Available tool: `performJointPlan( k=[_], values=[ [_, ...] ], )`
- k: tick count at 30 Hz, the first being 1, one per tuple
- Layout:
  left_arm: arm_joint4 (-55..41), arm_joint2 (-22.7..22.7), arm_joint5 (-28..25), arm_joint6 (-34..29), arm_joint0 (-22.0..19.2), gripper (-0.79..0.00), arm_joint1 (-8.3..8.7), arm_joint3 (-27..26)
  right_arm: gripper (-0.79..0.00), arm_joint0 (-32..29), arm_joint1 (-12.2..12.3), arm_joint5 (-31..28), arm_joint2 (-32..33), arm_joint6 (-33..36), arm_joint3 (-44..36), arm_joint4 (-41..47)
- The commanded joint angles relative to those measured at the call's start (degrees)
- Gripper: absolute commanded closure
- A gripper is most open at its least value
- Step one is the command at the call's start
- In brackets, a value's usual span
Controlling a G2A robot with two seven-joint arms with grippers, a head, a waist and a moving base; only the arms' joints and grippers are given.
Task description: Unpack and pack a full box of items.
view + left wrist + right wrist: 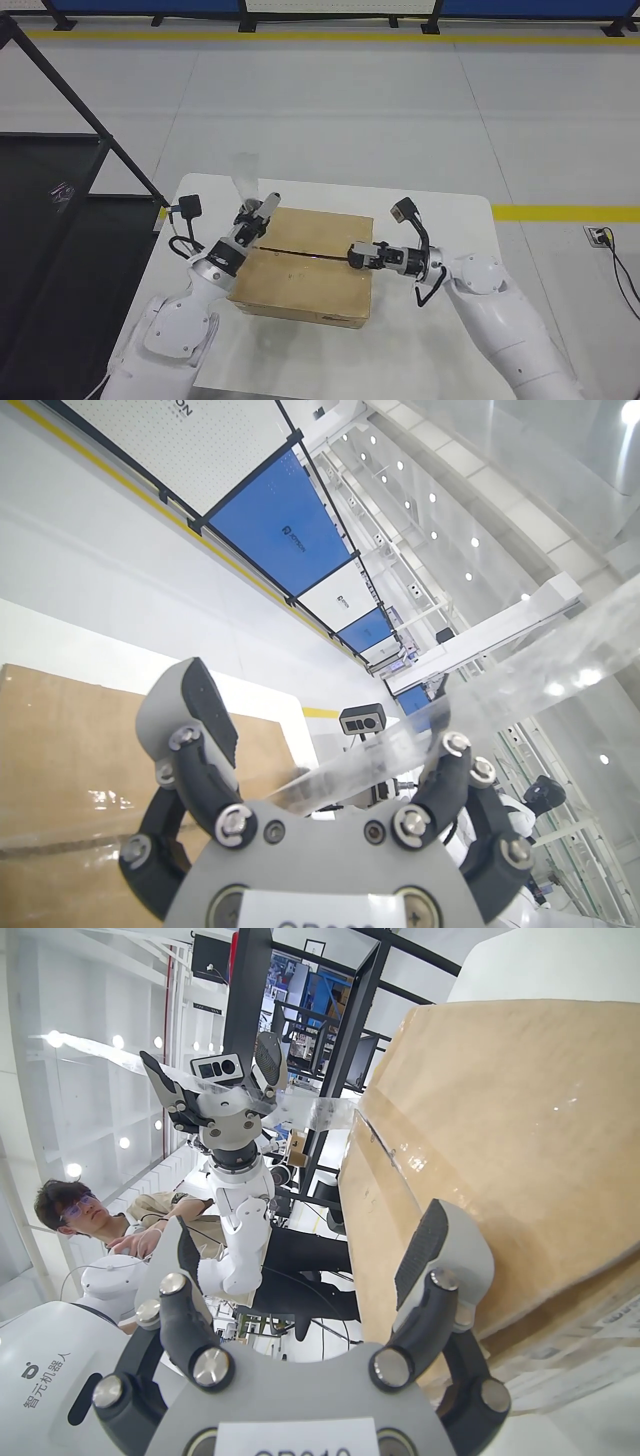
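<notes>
A closed cardboard box (310, 260) lies on the white table (440, 340), a seam running across its top. A strip of clear tape (246, 178) is peeled up from the seam at the box's left end and stands in the air. My left gripper (265, 205) is at that end, above the box edge. In the left wrist view it (325, 695) is open, and the tape (525, 665) lies across the finger away from the box (60, 750). My right gripper (305, 1218) is open at the right end of the seam, one finger (435, 1253) against the box (500, 1128).
A black frame with dark netting (60, 250) stands just left of the table. Bare table surface lies in front of the box and to its right. A yellow line (565, 213) marks the floor beyond the table.
</notes>
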Motion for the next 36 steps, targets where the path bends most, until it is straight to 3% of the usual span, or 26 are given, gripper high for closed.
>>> performJointPlan(
  k=[1,22,36],
  values=[
    [0.9,1.0,0.3,-0.4,-0.6,-0.785,-0.17,0.3,-0.785,-0.6,0.2,-0.2,0.6,-0.1,-0.6,0.1],
    [7.1,8.5,1.6,-0.1,-3.6,-0.785,-2.04,4.0,-0.785,-6.8,2.4,-0.5,5.9,-1.2,-6.6,0.3],
    [9.2,10.5,1.4,-0.3,-3.6,-0.785,-2.96,5.2,-0.785,-10.4,3.5,-3.2,9.2,-1.8,-8.2,2.4]
  ],
)
